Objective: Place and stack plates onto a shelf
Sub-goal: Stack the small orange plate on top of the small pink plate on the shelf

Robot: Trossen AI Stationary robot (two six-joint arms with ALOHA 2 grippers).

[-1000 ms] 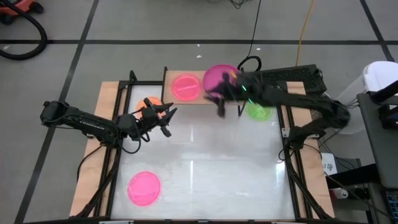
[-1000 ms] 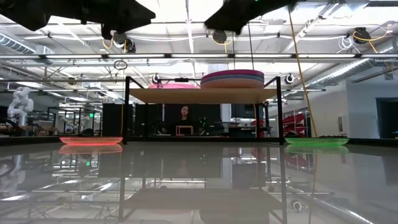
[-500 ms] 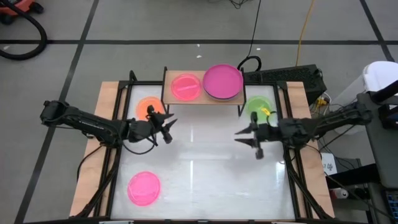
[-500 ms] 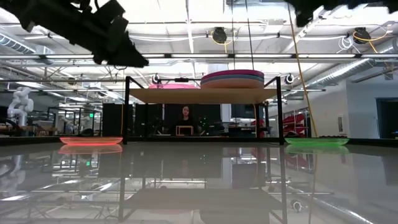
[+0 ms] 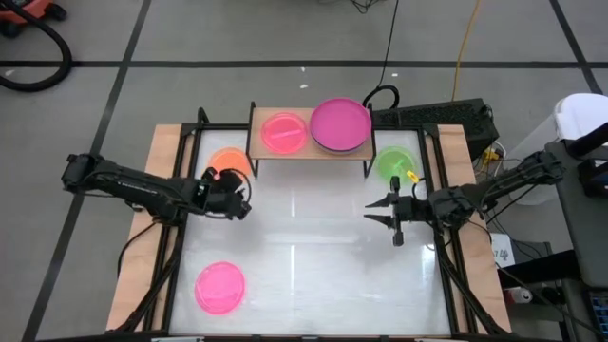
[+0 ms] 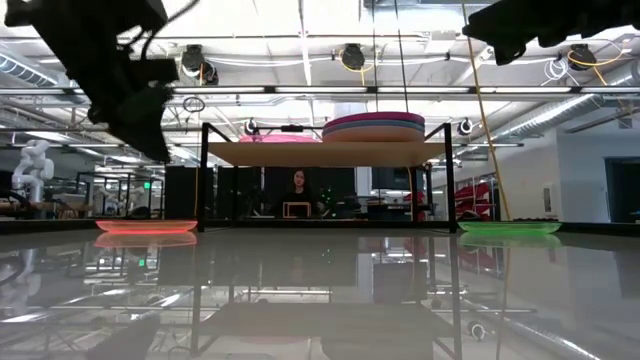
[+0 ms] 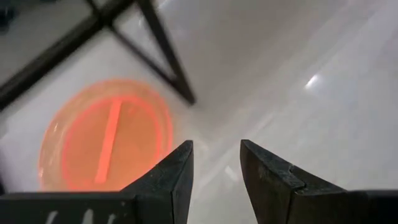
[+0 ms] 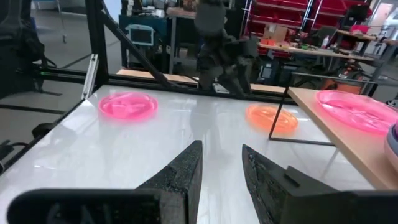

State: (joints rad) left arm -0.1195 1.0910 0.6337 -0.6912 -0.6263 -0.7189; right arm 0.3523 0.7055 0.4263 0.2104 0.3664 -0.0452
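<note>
The light-wood shelf (image 5: pixel 309 150) stands at the table's far edge. On it lie a small hot-pink plate (image 5: pixel 283 132) and a stack topped by the large magenta plate (image 5: pixel 340 124). On the table lie the orange plate (image 5: pixel 226 160), the green plate (image 5: pixel 394 163) and another hot-pink plate (image 5: pixel 220 287). My left gripper (image 5: pixel 239 198) hangs open just near of the orange plate (image 7: pixel 106 143), pointing down and touching nothing. My right gripper (image 5: pixel 375 211) is open and level, near of the green plate, pointing toward the table's left.
Black frame rails (image 5: pixel 176 237) run along the table's left and right sides. The shelf's thin black legs (image 7: pixel 165 56) stand close beside the orange plate. The white tabletop (image 5: pixel 304 256) between the two grippers is bare. A person sits far behind the shelf (image 6: pixel 297 185).
My right gripper has drawn back from the magenta stack on the shelf toward the table's right and near side, then held still. My left gripper has tipped from level to pointing down and has sunk toward the table beside the orange plate.
</note>
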